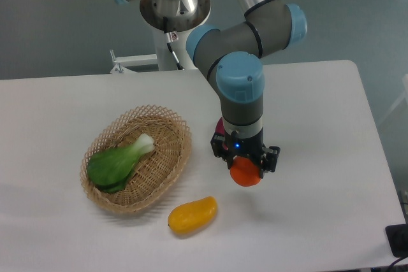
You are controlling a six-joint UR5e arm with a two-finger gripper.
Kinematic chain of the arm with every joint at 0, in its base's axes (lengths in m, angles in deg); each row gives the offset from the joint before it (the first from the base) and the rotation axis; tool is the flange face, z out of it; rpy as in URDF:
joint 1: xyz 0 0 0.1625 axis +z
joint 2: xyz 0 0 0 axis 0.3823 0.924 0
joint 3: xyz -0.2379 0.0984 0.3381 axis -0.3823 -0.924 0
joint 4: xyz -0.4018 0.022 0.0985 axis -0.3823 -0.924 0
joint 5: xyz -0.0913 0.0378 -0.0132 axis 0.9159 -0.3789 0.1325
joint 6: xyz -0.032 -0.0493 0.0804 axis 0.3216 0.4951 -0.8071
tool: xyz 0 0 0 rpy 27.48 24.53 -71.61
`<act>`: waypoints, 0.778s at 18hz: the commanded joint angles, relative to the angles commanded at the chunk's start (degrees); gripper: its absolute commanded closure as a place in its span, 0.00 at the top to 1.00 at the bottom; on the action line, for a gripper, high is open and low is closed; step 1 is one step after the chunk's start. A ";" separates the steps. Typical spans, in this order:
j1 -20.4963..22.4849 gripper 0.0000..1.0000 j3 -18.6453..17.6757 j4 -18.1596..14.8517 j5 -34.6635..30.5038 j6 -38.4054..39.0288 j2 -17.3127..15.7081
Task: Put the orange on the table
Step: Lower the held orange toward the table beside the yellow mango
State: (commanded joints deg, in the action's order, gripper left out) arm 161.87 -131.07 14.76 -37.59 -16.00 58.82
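The orange is a small glossy red-orange rounded fruit held at the tip of my gripper, right of the basket and above the white table. The gripper points straight down and is shut on the orange. The fingers are mostly hidden by the gripper body and the fruit. The orange does not touch the tabletop. A bit of magenta, the sweet potato, shows behind the wrist.
An oval wicker basket holds a green bok choy at the left centre. A yellow mango-like fruit lies on the table just in front of the basket, left of the gripper. A dark object sits at the right edge.
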 joint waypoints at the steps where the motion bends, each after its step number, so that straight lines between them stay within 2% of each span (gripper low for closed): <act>1: 0.00 0.66 0.00 0.09 0.00 0.00 0.00; 8: 0.70 0.67 0.88 0.00 0.09 -0.09 0.44; 14: 1.23 0.66 -1.40 0.87 -1.41 0.00 1.14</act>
State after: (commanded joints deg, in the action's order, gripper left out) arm 163.10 -132.47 15.63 -39.00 -16.00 59.96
